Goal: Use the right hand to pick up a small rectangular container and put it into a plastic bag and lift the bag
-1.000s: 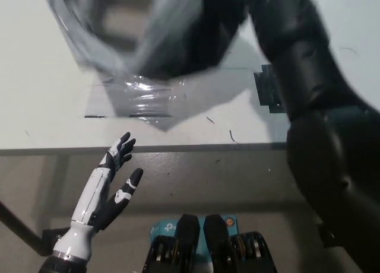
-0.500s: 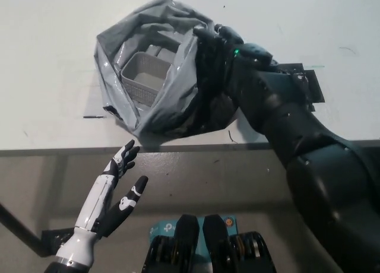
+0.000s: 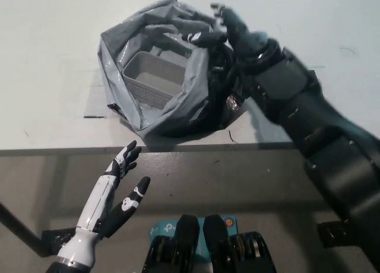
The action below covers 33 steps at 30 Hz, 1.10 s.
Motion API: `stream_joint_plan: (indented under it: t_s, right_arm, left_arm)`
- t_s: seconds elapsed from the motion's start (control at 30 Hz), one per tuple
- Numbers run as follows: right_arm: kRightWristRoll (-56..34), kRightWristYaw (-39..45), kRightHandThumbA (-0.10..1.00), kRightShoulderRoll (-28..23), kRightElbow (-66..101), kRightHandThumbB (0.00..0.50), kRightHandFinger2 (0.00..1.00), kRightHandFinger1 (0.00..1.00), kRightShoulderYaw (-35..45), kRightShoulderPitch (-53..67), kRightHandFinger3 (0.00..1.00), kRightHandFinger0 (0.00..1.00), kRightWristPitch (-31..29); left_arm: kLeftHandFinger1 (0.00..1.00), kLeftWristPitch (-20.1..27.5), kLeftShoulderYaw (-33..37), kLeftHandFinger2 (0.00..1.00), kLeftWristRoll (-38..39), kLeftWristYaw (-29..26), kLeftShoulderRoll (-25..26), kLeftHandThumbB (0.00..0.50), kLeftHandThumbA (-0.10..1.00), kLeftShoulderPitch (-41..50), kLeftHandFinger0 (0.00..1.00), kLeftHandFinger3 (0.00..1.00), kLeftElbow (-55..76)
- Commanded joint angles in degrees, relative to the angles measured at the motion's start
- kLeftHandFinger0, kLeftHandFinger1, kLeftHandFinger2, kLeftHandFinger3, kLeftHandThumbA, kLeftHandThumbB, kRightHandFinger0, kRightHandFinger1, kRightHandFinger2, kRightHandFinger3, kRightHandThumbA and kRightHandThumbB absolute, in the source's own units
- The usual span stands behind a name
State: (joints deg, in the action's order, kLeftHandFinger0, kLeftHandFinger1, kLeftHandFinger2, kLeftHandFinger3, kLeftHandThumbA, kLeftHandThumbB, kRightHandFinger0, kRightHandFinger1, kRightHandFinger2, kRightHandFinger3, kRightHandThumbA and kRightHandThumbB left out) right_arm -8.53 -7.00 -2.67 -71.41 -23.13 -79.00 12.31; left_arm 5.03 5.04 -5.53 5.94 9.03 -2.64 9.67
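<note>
Head view: left hand [image 3: 113, 193] is being held unclenched, idle, below table [image 3: 47, 59] front edge. Farther in, container [image 3: 148, 77] is sitting inside bag [image 3: 172, 113], w/ right hand [image 3: 237, 35] being spread at bag's far rim, grasping nothing, having just released bag.

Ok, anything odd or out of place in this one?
Nothing stands out. The container sits tilted inside the crumpled bag on the table; the right robot hand is at the bag's rim, the left robot hand open below.
</note>
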Motion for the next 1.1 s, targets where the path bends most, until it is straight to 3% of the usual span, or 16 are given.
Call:
stream_joint_plan:
  t_s: [0.0, 0.03, 0.27, 0.43, 0.53, 0.67, 0.77, 0.8, 0.97, 1.07]
  right_arm:
    - [9.52, 2.1, 0.88, -4.03, 8.6, 0.5, 1.0, 1.0, -2.33, -11.78, 1.0, 1.0, 1.32]
    - [11.5, 2.46, 0.94, -5.32, 11.22, 0.5, 1.0, 1.0, -3.5, -12.73, 1.0, 1.0, 2.28]
    - [14.57, 3.95, 0.94, -9.38, 22.02, 0.5, 1.0, 1.0, -3.02, -13.59, 1.0, 1.0, 5.84]
    - [13.37, 5.08, 0.96, -11.66, 30.26, 0.5, 1.0, 1.0, 1.52, -13.1, 1.0, 1.0, 6.52]
    - [13.21, 4.53, 1.0, -13.14, 36.3, 0.497, 1.0, 1.0, 4.95, -13.03, 1.0, 1.0, 5.78]
    - [16.28, 3.33, 1.0, -17.58, 52.26, 0.445, 1.0, 1.0, 8.99, -11.25, 1.0, 1.0, 4.05]
    - [18.14, 6.83, 1.0, -23.2, 70.33, 0.439, 1.0, 1.0, 10.79, -6.69, 1.0, 1.0, 6.99]
    - [18.11, 8.07, 1.0, -25.28, 75.95, 0.416, 1.0, 1.0, 11.69, -4.43, 1.0, 1.0, 7.84]
    - [14.79, 11.08, 1.0, -33.22, 101.66, 0.431, 1.0, 1.0, 19.46, 8.85, 1.0, 1.0, 11.59]
    - [14.03, 10.22, 1.0, -33.2, 111.7, 0.443, 1.0, 1.0, 23.56, 15.02, 1.0, 1.0, 14.33]
  left_arm:
    - [1.0, 0.05, -0.18, 1.0, 0.33, 1.01, 0.95, 0.114, 0.74, -0.07, 1.0, 1.0, 2.11]
    - [1.0, 0.12, -0.08, 1.0, -0.03, 1.02, 1.05, 0.107, 0.74, -0.08, 1.0, 1.0, 2.14]
    - [1.0, 0.65, 0.17, 1.0, -0.16, 1.2, 1.33, 0.086, 0.75, -0.05, 1.0, 1.0, 2.1]
    - [1.0, 0.34, 0.41, 1.0, -0.78, 0.73, 1.02, 0.116, 0.75, -0.45, 1.0, 1.0, 1.96]
    - [1.0, 0.15, 0.19, 1.0, -0.59, 0.5, 0.77, 0.105, 0.74, -1.79, 1.0, 1.0, 1.83]
    - [1.0, -0.66, -1.11, 1.0, 0.78, 0.3, 0.98, 0.143, 0.82, -6.14, 1.0, 1.0, 1.01]
    - [1.0, -0.13, -1.88, 1.0, 1.96, 0.28, 1.18, 0.125, 0.85, -8.01, 1.0, 1.0, 0.61]
    - [1.0, 0.34, -2.08, 1.0, 2.09, 0.21, 1.3, 0.111, 0.87, -8.46, 1.0, 1.0, 0.39]
    - [1.0, 0.36, -3.71, 1.0, 4.26, 0.01, 1.74, 0.124, 0.87, -10.71, 1.0, 1.0, -0.17]
    - [1.0, -0.49, -4.3, 1.0, 3.68, -0.45, 2.17, 0.129, 0.89, -11.89, 1.0, 1.0, -0.19]
